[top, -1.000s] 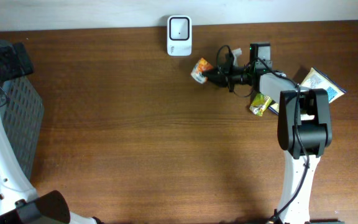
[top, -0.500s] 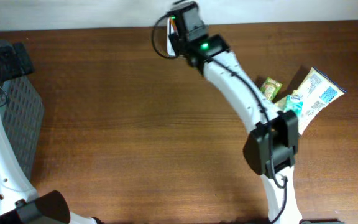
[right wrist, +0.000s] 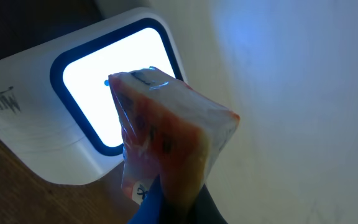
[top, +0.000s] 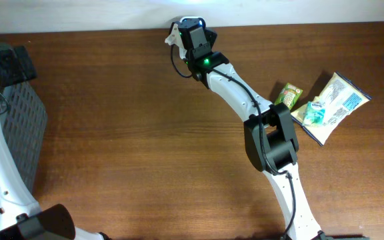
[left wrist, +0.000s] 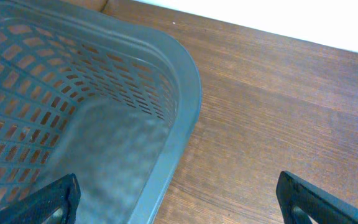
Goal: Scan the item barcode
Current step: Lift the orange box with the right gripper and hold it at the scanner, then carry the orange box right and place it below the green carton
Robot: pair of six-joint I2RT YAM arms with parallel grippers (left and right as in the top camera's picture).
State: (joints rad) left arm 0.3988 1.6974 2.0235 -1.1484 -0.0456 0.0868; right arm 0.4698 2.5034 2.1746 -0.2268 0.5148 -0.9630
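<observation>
Overhead looks down; left wrist closely shares basket (left wrist: 185,93), right seemingly scanner (right wrist: 36,143).

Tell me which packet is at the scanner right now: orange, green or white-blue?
The orange packet, held by the right gripper against the lit scanner window. The green packet and the white-and-blue packet lie on the table, far from it.
</observation>
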